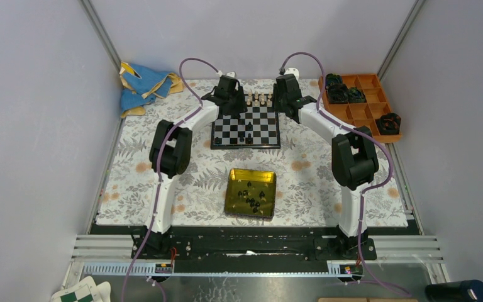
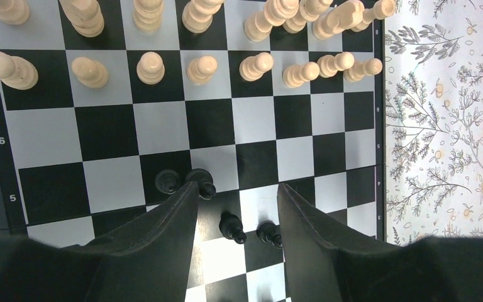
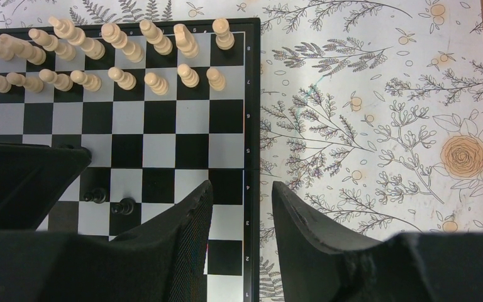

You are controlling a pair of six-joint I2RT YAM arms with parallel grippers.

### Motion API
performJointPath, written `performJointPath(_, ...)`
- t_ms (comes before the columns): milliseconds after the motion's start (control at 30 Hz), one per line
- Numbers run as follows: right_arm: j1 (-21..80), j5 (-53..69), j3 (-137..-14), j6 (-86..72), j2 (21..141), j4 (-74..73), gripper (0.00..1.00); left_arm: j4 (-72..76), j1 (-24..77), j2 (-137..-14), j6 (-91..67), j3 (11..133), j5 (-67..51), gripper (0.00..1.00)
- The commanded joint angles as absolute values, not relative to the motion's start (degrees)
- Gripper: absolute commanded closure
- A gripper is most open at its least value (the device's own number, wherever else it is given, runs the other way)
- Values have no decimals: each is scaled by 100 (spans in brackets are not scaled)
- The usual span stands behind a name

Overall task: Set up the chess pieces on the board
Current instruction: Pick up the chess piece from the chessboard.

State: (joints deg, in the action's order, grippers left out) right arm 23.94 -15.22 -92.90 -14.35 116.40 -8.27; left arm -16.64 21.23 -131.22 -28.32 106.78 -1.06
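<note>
The counter (image 1: 163,189), covered by a leaf-and-flower cloth, fills the top view. An orange compartment tray (image 1: 360,112) holding dark lumps sits at its 2 o'clock corner. A crumpled blue cloth (image 1: 141,85) lies at 10 o'clock.

The board (image 1: 264,132) lies flat toward 12 o'clock of the counter's middle, between the two arms' heads. At 6 o'clock from the board, apart from it, is the square yellow tin (image 1: 227,195).

The left pincer (image 2: 238,189) hangs over the board's far half. Its fingers are partly open and grip nothing. The right pincer (image 3: 241,185) hangs over the board's 3 o'clock edge, part over the frame and part over the cloth. It too is partly open and empty.

Cream pieces (image 2: 202,68) stand in two full rows along the board's 12 o'clock side. Four black chess pieces (image 2: 233,226) are on squares near the board's middle. Two of them are just by the left fingertip, and two show in the gap between the left fingers, lower down on the board. More black pieces (image 1: 251,195) lie loose in the tin, clustered around its middle and toward its 6 o'clock side.
</note>
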Motion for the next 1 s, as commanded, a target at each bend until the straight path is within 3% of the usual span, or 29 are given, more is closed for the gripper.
performJointPath(0,2380,-1436,-9263,-1415,11356,-649,54,-1622,2145,-13234,-2685,10966,-27,44)
performJointPath(333,2381,-1433,-9212,-1415,11355,-636,54,-1617,2144,-13289,-2703,10995,-40,45)
performJointPath(633,2382,-1435,-9176,-1415,11361,-607,54,-1644,2153,-13302,-2720,10995,-18,55)
performJointPath(967,2378,-1424,-9102,-1442,11338,-572,54,-1737,2161,-13369,-2666,11027,153,56)
